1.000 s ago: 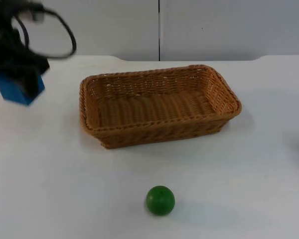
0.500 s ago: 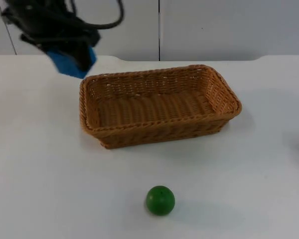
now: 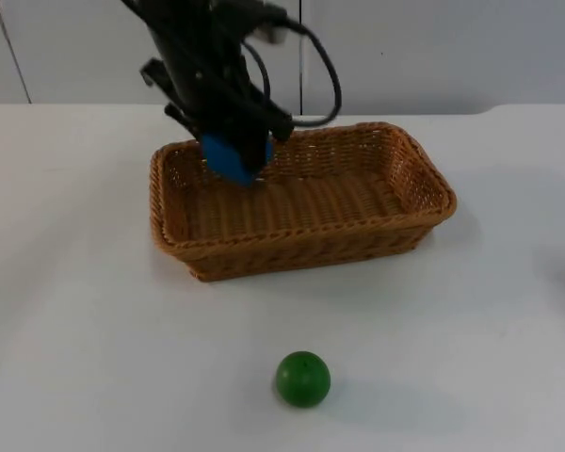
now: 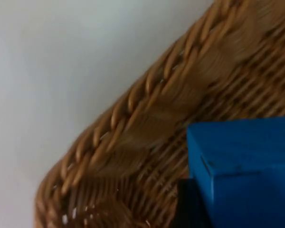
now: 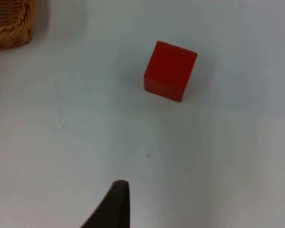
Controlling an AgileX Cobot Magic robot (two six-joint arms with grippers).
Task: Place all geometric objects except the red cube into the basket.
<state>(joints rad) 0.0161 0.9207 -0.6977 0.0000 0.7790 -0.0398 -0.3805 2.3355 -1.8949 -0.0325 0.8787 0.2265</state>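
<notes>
Left gripper (image 3: 234, 151) clamped on blue block (image 3: 235, 158), hanging over basket (image 3: 424, 169) near its left back corner, wicker floor straight below; green ball (image 3: 303, 379) well forward on table; right gripper (image 5: 115, 209) waiting, finger state unreadable.

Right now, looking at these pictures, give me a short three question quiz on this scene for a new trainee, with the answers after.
1. True or false: the left gripper holds the blue block above the basket.
2. Which object lies on the table in front of the basket? A) green ball B) yellow cone C) white ring
3. Fill in: the cube that the right gripper looks onto is coloured ____.

Key: 1 true. 2 A. 3 red.
</notes>
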